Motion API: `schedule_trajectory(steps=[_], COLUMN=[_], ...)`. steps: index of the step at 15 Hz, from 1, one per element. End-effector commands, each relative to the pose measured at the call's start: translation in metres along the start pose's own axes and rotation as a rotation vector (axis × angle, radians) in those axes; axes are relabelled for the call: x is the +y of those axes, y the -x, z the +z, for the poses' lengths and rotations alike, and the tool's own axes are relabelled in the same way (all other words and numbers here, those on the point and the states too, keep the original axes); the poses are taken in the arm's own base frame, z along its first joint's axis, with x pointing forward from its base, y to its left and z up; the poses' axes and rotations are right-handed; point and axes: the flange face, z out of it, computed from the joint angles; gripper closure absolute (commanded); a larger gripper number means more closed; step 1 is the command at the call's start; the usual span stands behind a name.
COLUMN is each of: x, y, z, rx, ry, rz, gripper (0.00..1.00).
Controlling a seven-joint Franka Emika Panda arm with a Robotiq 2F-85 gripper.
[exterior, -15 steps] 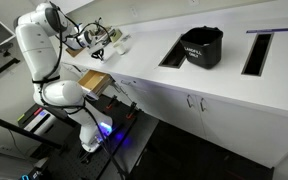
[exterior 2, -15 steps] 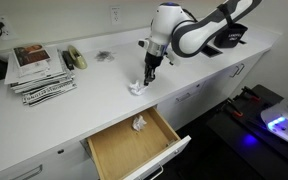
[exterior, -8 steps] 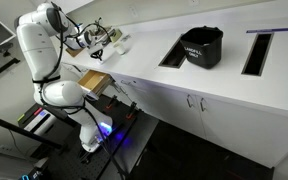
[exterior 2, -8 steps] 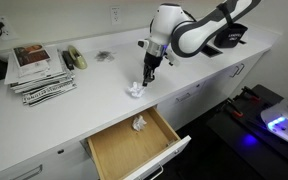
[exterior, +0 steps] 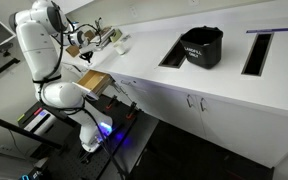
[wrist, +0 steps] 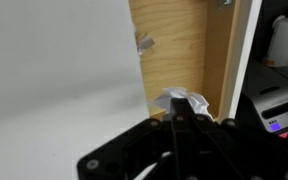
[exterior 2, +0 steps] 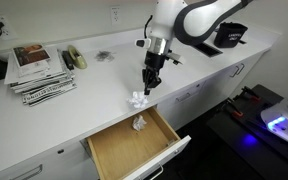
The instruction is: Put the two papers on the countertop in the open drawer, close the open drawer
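Reader: Which stage of the task is shown?

Legend: Transfer of the second paper. One small crumpled white paper wad [exterior 2: 140, 123] already lies inside the shallow open drawer with the light tan wooden interior [exterior 2: 112, 152], close to the bench front. A second crumpled white paper ball [exterior 2: 137, 99] sits at the tips of the black two-fingered tool [exterior 2: 150, 87]. It is at the front edge of the long smooth white bench [exterior 2: 84, 95], just above the exposed rear of the drawer.

Reader: What is the state of the tool?

Legend: In the wrist view the fingers converge on the paper ball [wrist: 181, 101] and appear clamped on it. The ball hangs clear of the bench.

Reader: What does the next move call for?

Legend: By judgement, a short carry outward past the bench edge until bare wood lies beneath the ball, then a low release with the fingers parted. The paper is light and may cling to the fingers or roll. One step would then remain: pushing the drawer inward under the bench until it sits flush.
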Motion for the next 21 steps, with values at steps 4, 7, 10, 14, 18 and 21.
schedule_trajectory(steps=[4, 7, 10, 14, 18, 21], x=[-0.033, -0.044, -0.052, -0.053, -0.053, -0.053], y=[-0.002, -0.005, -0.008, -0.011, -0.011, -0.007], z=[0.029, 0.048, 0.066, 0.084, 0.092, 0.094], rx=[-0.069, -0.078, -0.082, -0.078, -0.082, -0.091], ry=[-0.039, -0.039, -0.008, 0.022, 0.019, -0.004], rz=[-0.086, -0.107, -0.135, -0.158, -0.172, -0.177], gripper=[1.0, 1.0, 1.0, 0.59, 0.29, 0.31])
